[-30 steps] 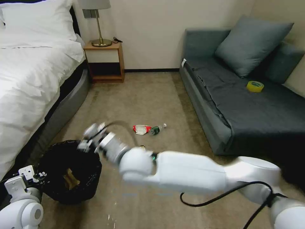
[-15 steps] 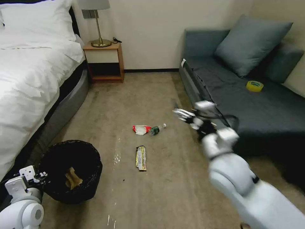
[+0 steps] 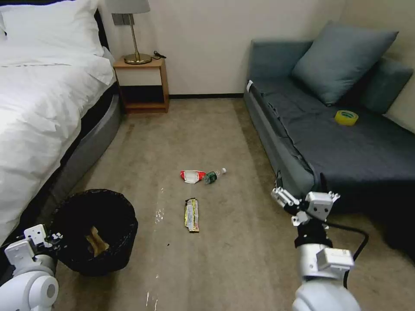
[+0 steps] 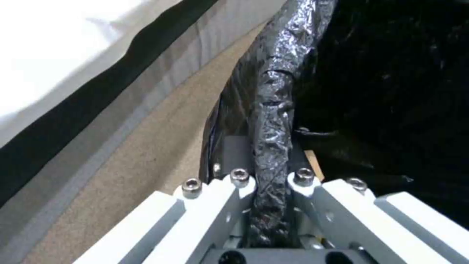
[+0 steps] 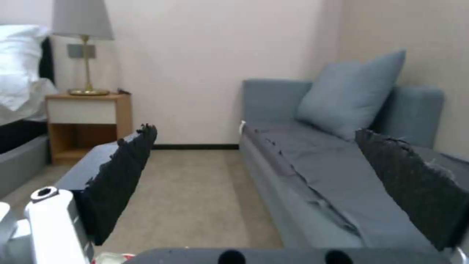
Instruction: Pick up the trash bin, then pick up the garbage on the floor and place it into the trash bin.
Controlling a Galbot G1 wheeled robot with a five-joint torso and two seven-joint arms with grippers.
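Head view: left gripper (image 3: 47, 237) at 8 o'clock clamps bin (image 3: 93, 203) rim. Right gripper (image 3: 298, 198) at 4, jaws wide, empty. Wrapper (image 3: 191, 214) on carpet near center; approach vertically, straddle its narrow width.

The beige carpet (image 3: 242, 268) carried a red-and-white packet (image 3: 192, 176) touching a green bottle (image 3: 214, 175), a gold-yellow snack wrapper (image 3: 192, 215) nearer, the trash bin (image 3: 93, 231), a wooden nightstand (image 3: 141, 84) and a grey sofa (image 3: 302, 172).

bin (image 3: 96, 229): whitish base hidden under black bag | brown paper (image 3: 97, 242) inside: partly sunk in shadow | left arm (image 4: 266, 183): cut off by frame edge | bed (image 3: 39, 99): cropped
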